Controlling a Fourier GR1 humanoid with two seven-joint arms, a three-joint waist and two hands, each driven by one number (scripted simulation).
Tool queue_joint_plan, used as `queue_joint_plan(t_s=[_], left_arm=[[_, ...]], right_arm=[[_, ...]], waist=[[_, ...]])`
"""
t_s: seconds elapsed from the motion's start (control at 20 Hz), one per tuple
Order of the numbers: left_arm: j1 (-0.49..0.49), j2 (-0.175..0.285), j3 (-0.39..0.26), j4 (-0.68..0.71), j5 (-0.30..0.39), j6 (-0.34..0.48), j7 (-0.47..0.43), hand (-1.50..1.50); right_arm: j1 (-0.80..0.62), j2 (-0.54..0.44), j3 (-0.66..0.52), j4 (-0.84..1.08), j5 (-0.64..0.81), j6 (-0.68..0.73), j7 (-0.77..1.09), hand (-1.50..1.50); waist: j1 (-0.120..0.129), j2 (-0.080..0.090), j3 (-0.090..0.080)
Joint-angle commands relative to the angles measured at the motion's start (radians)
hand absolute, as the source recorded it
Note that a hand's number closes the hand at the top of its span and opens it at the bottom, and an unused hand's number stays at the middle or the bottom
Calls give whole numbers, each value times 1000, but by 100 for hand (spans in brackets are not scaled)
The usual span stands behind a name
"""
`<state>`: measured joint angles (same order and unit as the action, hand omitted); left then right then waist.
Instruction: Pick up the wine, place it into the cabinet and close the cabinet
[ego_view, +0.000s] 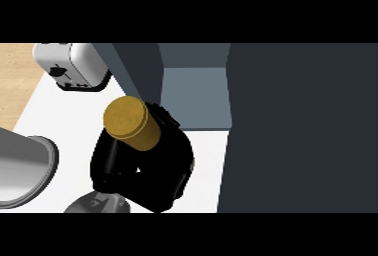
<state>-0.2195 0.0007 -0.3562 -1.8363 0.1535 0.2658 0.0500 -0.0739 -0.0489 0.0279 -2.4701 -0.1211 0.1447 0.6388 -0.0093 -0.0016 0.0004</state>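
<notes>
Left hand (159, 165), fingers clamped round the wine (133, 122), at the cabinet's (193, 97) left edge, dark panel (303, 130) just right, toaster (74, 65) behind, white counter (66, 115) showing leftward

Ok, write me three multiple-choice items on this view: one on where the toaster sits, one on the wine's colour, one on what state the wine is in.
1. Where is the toaster?
A) lower right of the view
B) upper left, on the white counter
C) in the black hand

2. What colour is the wine?
A) golden yellow
B) red
C) green

3. What state is the wine in?
A) lying flat on the counter
B) standing on the toaster
C) held in the hand

Answers:
1 B: the toaster stands at the counter's upper left corner.
2 A: its round top and side both show golden yellow.
3 C: black fingers curl round its lower part.
</notes>
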Motion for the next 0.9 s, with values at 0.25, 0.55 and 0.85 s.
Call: queue_joint_plan(t_s=[0.25, 0.55, 0.85], left_arm=[[-195, -1, -175, 70, -38, 303, 85, 150], [-268, -1, -145, 210, 17, 330, -6, 150], [-414, -1, -148, 300, -28, 410, 40, 150]], right_arm=[[59, 37, 49, -78, -16, -7, -6, -150], [64, -21, -45, -129, -127, 29, 26, -150], [74, -2, -5, -101, -67, 17, -2, -150]], waist=[[1, -1, 0], [-4, 1, 0], [-5, 1, 0]])
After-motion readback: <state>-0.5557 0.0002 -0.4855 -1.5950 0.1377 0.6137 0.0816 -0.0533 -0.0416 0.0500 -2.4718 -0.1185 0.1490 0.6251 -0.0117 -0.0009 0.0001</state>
